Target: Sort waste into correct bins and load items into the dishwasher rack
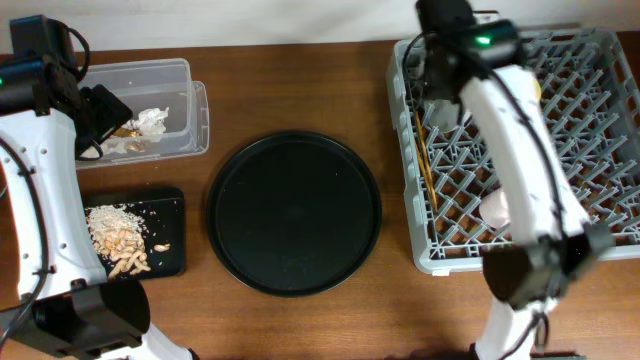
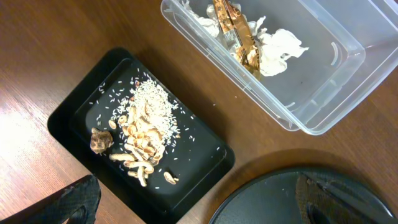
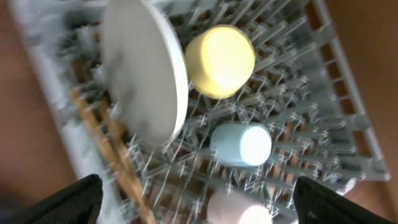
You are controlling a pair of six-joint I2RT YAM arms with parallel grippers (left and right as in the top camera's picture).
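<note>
The grey dishwasher rack (image 1: 590, 120) fills the right side. Seen from the right wrist, it holds a grey plate (image 3: 143, 81) on edge, a yellow bowl (image 3: 221, 59), a light-blue cup (image 3: 239, 144), a pink cup (image 3: 239, 211) and wooden chopsticks (image 3: 106, 143) along its left side. My right gripper (image 3: 205, 205) hovers open above the grey plate, holding nothing. The clear tub (image 1: 150, 110) holds white napkins (image 2: 280, 50) and a brown-gold wrapper. The shallow black tray (image 2: 68, 121) carries beige food bits (image 2: 146, 134). My left gripper (image 2: 205, 205) hangs open and empty above the tub's near edge.
A large round black tray (image 1: 294, 212) lies bare in the middle, between the bins and the rack. The right arm (image 1: 520, 150) stretches across the rack's left half. Brown wooden tabletop (image 1: 300, 330) surrounds everything.
</note>
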